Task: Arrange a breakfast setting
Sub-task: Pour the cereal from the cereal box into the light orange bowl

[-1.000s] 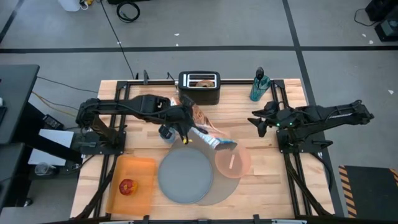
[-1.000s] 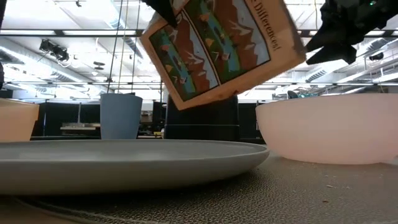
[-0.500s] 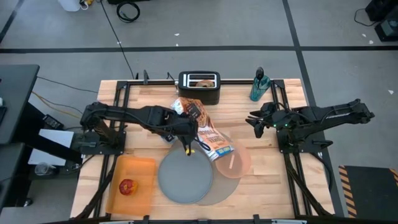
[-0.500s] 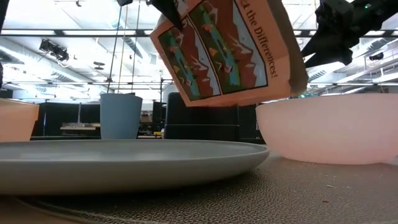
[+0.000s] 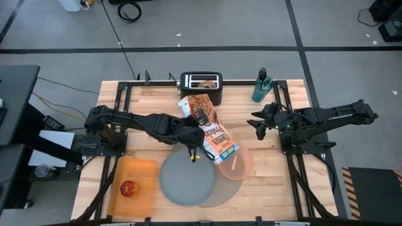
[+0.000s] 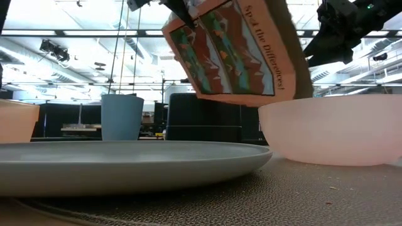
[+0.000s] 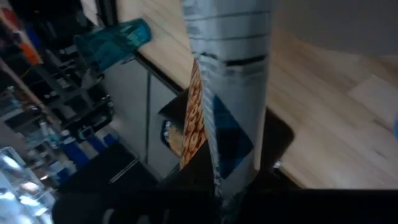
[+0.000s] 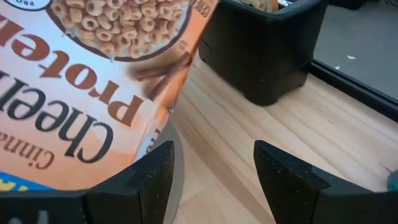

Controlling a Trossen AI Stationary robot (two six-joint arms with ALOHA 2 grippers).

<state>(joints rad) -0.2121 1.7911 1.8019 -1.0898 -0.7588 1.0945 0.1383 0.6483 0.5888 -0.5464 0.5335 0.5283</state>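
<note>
Left claw (image 5: 190,143) is pressed together on the cereal box (image 5: 208,127), pinching it by the edge that lies nearest the plate, and it holds the box in the air above the table (image 5: 151,91). Seen from above, the long axis of the box runs on a slant, from the end near the black toaster (image 5: 201,81) down to the end that hangs over the rim of the pink bowl (image 5: 242,164). In the low view the box (image 6: 235,50) is tilted, with its lower corner just above the near wall of the bowl (image 6: 330,129); I cannot tell whether they touch. So the bowl lies just past the low end of the box, away from the left claw, and I judge that a pour must go along this axis into the bowl. The blue-grey plate (image 5: 186,177) sits on the grey mat (image 5: 223,190) just beside the bowl, and the red apple (image 5: 129,188) rests on the orange board (image 5: 143,169). Right claw (image 5: 257,125) waits spread and empty, well apart, on the side of the teal bottle (image 5: 261,86).
</note>
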